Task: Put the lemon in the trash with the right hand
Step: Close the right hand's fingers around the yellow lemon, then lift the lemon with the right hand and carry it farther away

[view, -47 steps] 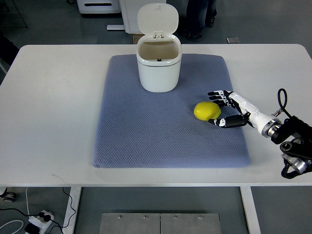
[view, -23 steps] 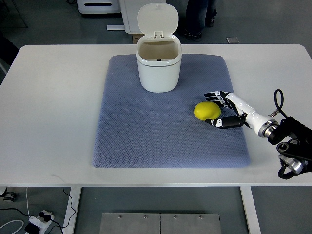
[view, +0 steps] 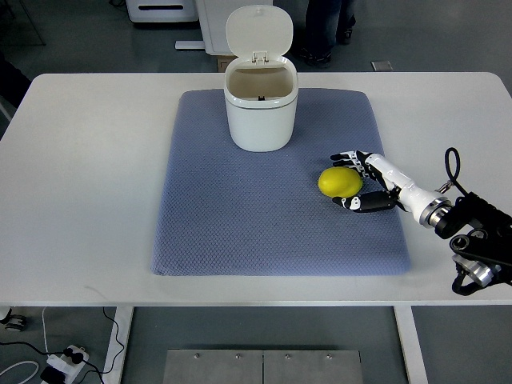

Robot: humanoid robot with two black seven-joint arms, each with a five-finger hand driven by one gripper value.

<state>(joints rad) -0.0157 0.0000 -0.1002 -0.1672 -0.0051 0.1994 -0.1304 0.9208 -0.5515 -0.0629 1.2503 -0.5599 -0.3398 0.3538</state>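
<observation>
Right hand (view: 366,181) fingers (view: 346,158) spread wide round lemon (view: 339,182), not closed on it, lemon centre-right on blue mat (view: 240,224), open white trash bin (view: 260,100) w/ lid up, upper centre of mat, white table (view: 80,160) beneath.

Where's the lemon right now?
In the top view the lemon lies on the blue mat, right of centre, below and right of the open bin, with the right robot hand open around it.

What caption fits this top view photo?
Right hand open around the lemon on the blue mat, trash bin open behind.
</observation>
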